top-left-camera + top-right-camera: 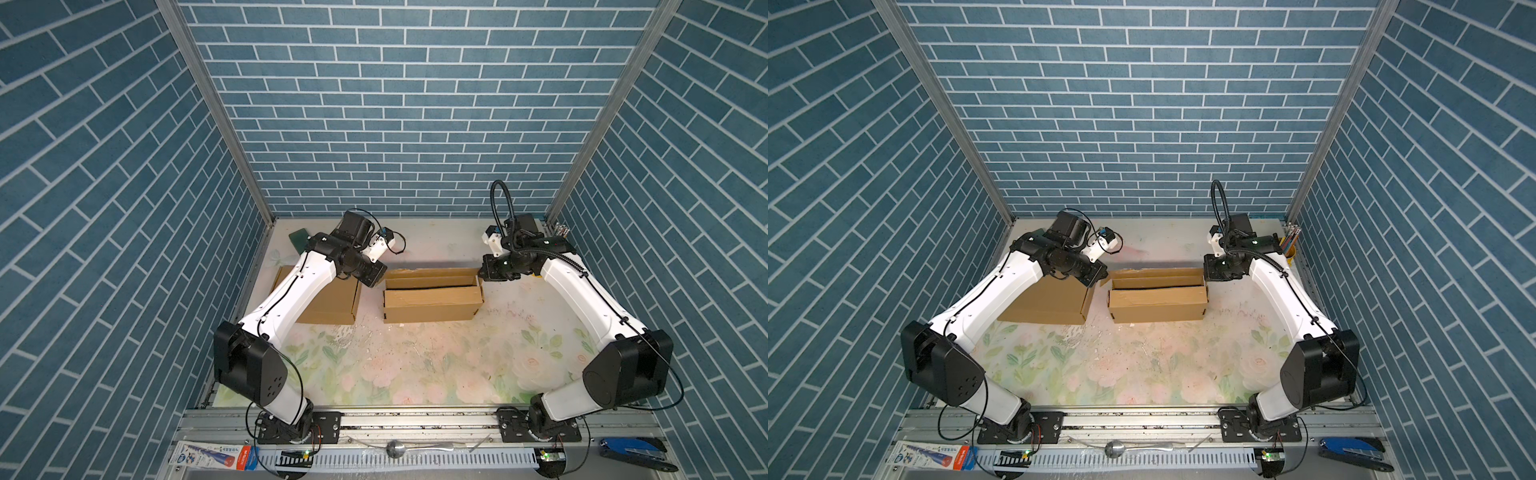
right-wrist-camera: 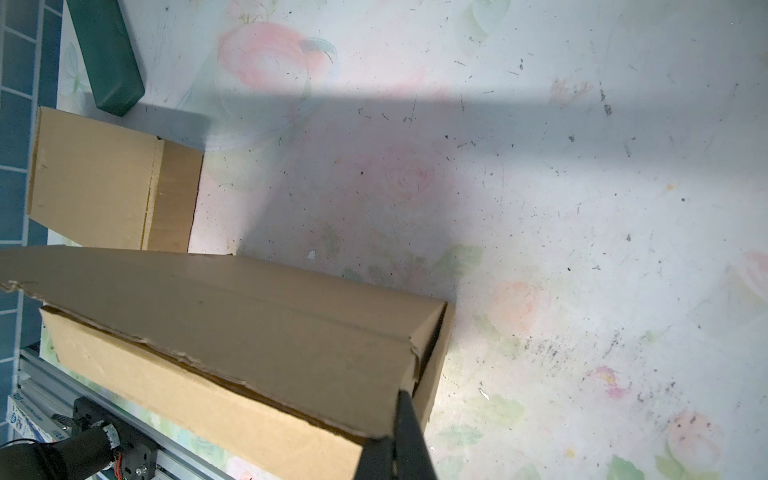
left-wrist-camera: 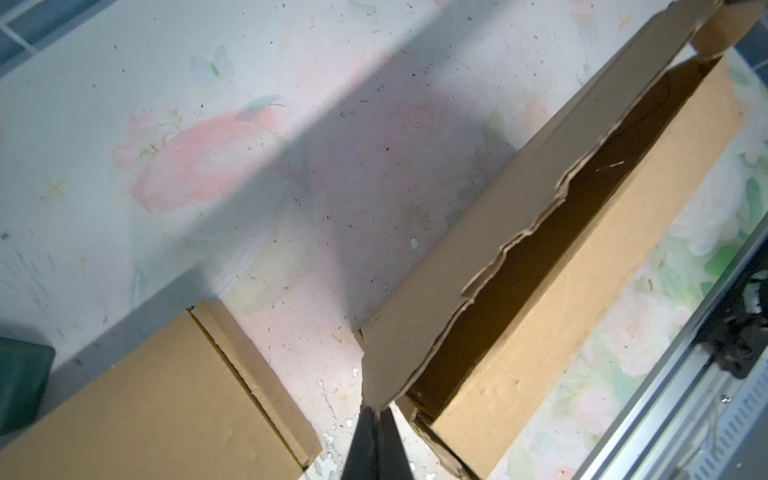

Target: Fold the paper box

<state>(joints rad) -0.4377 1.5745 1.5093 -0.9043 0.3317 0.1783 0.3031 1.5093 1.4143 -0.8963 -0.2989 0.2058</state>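
Note:
The paper box (image 1: 432, 305) (image 1: 1158, 305) is a long brown cardboard carton standing on the flowered table, with its top open. Its long rear flap (image 3: 478, 232) (image 2: 232, 307) leans over the opening, and its free edge is torn and ragged. My left gripper (image 1: 382, 277) (image 1: 1103, 277) (image 3: 376, 409) is shut on the flap's left corner. My right gripper (image 1: 480, 275) (image 1: 1205, 275) (image 2: 395, 428) is shut on the flap's right corner. The front wall (image 3: 582, 299) stands upright, and the inside is dark.
A second, closed cardboard box (image 1: 332, 301) (image 1: 1054, 303) (image 3: 145, 407) (image 2: 95, 178) lies just left of the carton, under my left arm. A dark green block (image 1: 300, 239) (image 2: 106, 54) sits at the back left. A pencil cup (image 1: 1289, 245) stands at the back right.

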